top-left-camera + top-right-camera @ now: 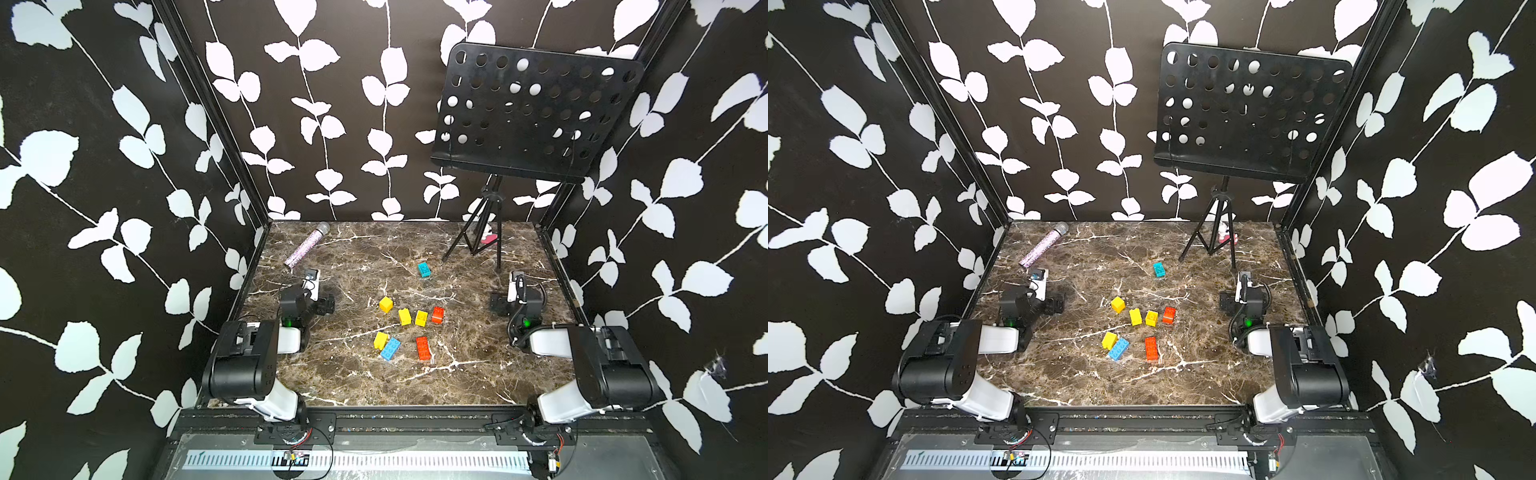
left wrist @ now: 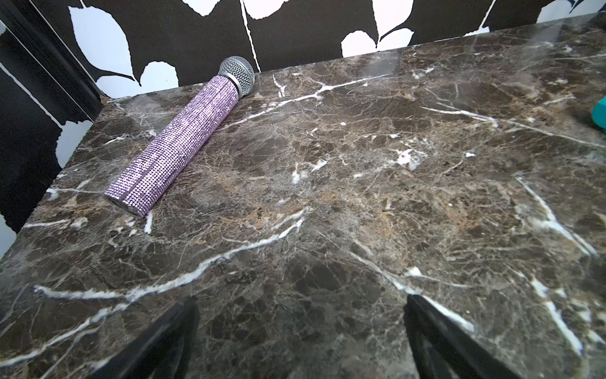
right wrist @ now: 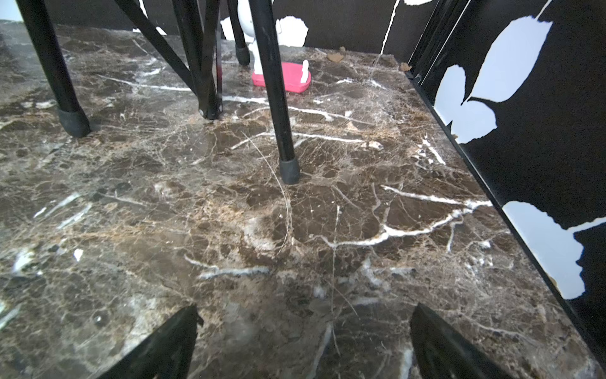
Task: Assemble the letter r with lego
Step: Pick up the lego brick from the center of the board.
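the bricks lie loose around the middle of the marble table (image 1: 478, 374) in both top views, none joined and none held. the long red brick (image 1: 423, 348) has its long axis running nearly straight up and down the frame. the blue brick (image 1: 390, 348) lies on a slant, its long axis running from lower left to upper right, with one of the yellow bricks (image 1: 380, 340) right against its upper left side. above them three more yellow ones and a small red brick (image 1: 437, 315) form a loose row. the teal brick (image 1: 1158, 269) sits apart, higher in the frame, its long axis leaning from upper left to lower right.

the left gripper (image 2: 301, 300) hangs low over bare marble with its jaws spread wide and nothing between them. the right gripper (image 3: 304, 308) is the same, wide apart and holding nothing.

only the top views show the whole group of bricks. the left wrist view shows the purple microphone (image 2: 173, 137) lying on its side up close, plus a sliver of teal at its edge. the right wrist view shows the legs of the music stand (image 3: 282, 98) and a pink and white thing (image 3: 295, 82) behind them, which the top views barely show.
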`<state>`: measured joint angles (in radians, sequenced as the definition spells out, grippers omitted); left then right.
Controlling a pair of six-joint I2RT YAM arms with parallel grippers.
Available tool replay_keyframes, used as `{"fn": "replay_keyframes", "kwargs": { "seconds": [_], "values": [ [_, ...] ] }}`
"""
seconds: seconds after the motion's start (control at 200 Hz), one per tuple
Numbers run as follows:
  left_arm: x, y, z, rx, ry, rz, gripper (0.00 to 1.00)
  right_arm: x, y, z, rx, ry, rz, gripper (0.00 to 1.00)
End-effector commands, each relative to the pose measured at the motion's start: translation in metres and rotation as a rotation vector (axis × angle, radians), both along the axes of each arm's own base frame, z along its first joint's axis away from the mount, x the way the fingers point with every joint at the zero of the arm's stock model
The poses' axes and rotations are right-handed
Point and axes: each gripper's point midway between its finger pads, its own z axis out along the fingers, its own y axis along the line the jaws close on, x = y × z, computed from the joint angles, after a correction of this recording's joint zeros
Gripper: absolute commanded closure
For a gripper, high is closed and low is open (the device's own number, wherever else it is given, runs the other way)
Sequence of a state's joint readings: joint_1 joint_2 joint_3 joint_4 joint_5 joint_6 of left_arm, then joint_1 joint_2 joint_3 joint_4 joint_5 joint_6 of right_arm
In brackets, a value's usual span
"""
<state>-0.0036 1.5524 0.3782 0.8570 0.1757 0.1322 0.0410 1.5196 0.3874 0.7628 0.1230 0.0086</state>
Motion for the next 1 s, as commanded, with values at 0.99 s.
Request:
{"fn": "replay_keyframes", "kwargs": {
  "seconds": [0.99],
  "values": [
    [-0.015,0.103,0.124,-0.145,-0.025,0.662,0.01,-0.010,-0.032,0.140,0.059,-0.125,-0.212,0.01]
  ]
}}
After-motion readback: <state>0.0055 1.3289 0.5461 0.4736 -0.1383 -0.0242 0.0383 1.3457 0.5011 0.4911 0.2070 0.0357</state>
